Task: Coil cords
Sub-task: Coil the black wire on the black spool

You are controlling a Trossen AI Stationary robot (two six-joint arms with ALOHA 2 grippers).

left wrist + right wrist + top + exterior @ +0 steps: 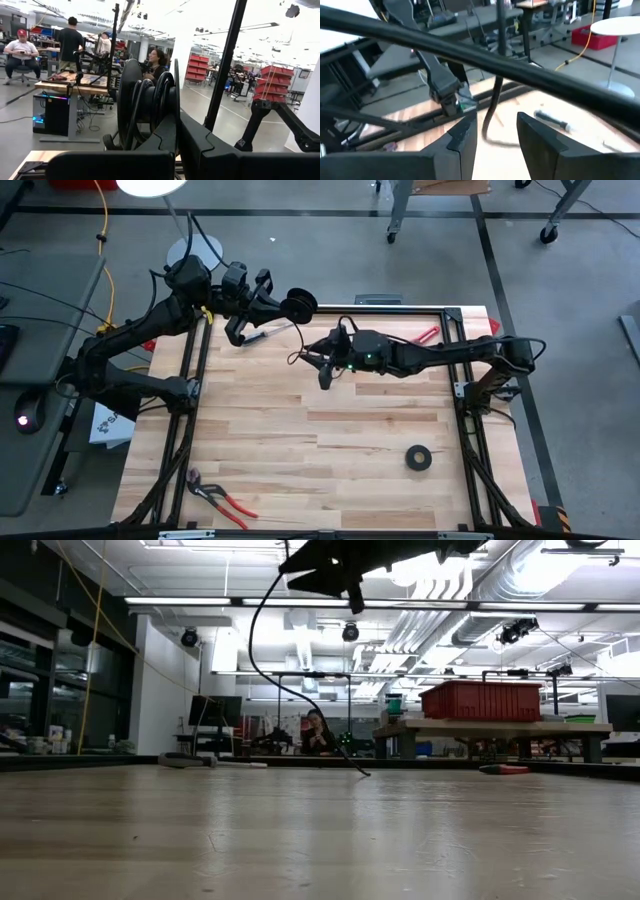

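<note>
Currently my left fingers (283,304) are clamped on the coiled cord (300,303), raised at the desk's (330,440) far edge; right fingers (328,370) half-open astride its limp, black tail. Grip loops, not tail.

You face a light wooden plank table (330,450) bordered by a dark metal frame (190,380). A black tape roll (419,458) lies on it near the front right. Red-handled pliers (218,496) lie at the front left corner. A second red-handled implement (427,334) lies near the rear edge, and a slim marker-like item (268,334) rests at the rear left.
</note>
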